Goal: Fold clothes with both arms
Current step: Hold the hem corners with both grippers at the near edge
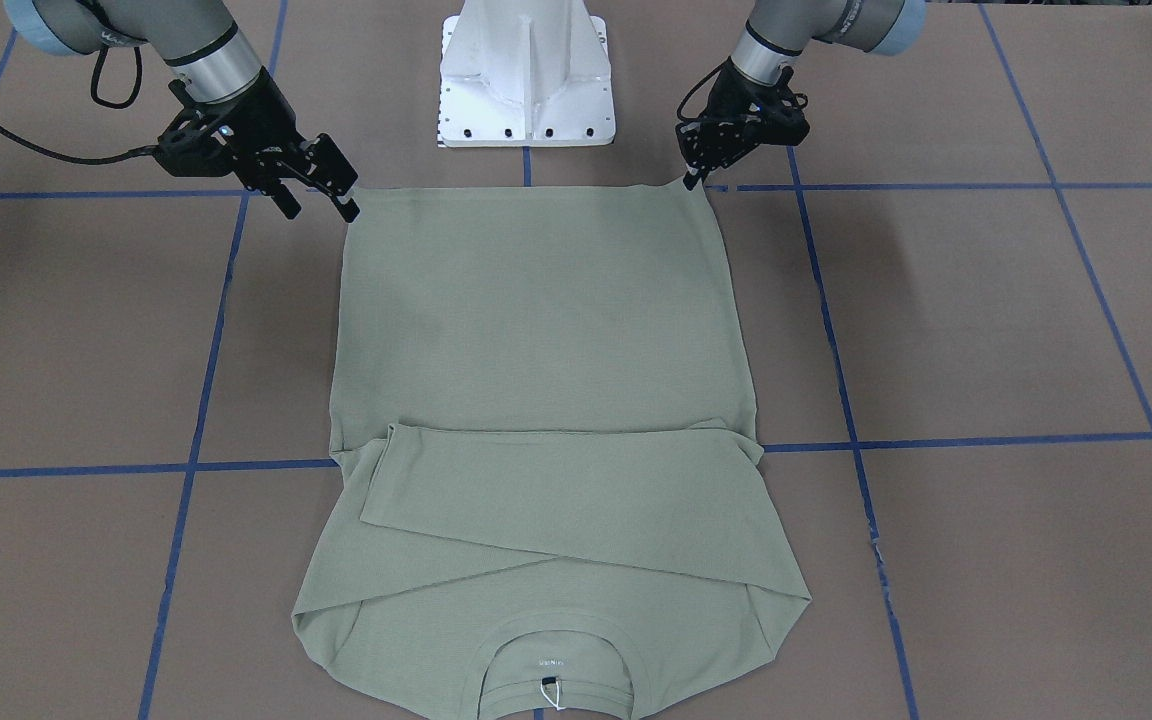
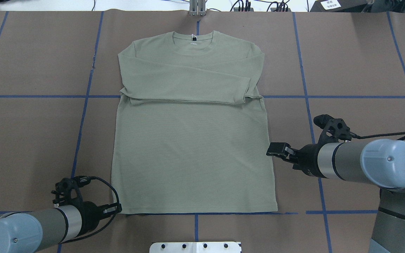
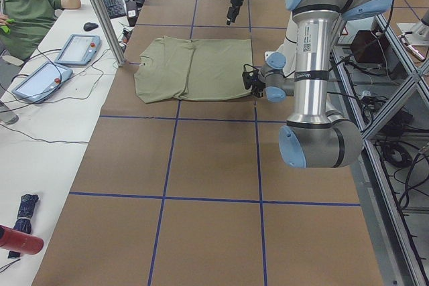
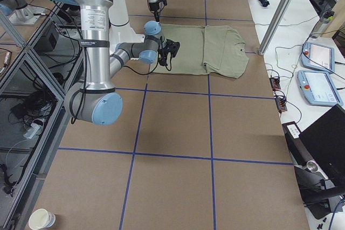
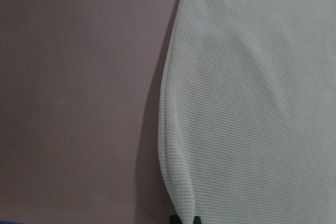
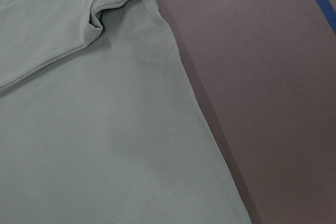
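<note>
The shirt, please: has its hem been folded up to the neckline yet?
No, the shirt lies flat at full length, with only its sleeves folded in.

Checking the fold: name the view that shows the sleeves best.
Exterior front-facing: the sleeves lie nearest, large, edges and overlap clear. Overhead shows them whole but smaller. Side views show them tiny. Right wrist catches one fold corner; left wrist only shirt edge.

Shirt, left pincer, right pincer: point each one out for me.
shirt (image 1: 536, 320), front-facing view, bare middle of the body.
left pincer (image 1: 693, 178), front-facing view, between its fingertips at the hem corner.
right pincer (image 1: 318, 205), front-facing view, gap between its spread fingertips.
</note>
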Tool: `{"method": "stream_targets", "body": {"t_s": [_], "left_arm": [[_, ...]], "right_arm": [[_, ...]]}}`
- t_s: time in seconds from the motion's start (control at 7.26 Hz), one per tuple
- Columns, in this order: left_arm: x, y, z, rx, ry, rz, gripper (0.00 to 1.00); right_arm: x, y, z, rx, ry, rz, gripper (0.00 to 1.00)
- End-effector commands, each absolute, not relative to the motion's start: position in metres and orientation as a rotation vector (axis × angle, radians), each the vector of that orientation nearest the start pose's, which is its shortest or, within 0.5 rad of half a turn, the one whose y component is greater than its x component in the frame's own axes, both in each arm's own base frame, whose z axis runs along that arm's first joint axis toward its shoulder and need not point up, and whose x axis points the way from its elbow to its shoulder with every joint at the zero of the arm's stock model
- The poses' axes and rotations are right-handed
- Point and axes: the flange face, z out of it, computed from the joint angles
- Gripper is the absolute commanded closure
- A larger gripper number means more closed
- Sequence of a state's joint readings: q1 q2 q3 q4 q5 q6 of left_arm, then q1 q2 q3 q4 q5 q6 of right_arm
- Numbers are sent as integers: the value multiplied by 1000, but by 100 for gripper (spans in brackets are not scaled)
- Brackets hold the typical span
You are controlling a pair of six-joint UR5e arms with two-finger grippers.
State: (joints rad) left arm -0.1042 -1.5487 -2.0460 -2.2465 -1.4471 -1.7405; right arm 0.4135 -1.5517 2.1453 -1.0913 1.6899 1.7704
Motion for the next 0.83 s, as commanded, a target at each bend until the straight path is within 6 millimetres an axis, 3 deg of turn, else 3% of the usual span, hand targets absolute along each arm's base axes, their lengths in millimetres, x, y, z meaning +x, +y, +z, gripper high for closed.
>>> {"method": "stream_targets", "body": {"t_s": [0.0, 0.28, 0.69], "left_arm": [[451, -193, 349, 49, 1173, -301, 100], [451, -196, 334, 48, 1205, -304, 100], [454, -196, 327, 45, 1219, -302, 100]], "right_arm": [[-379, -267, 304, -131, -1014, 647, 1], [-401, -231, 329, -74, -951, 714, 1], [-445, -178, 332, 37, -993, 735, 1]]}}
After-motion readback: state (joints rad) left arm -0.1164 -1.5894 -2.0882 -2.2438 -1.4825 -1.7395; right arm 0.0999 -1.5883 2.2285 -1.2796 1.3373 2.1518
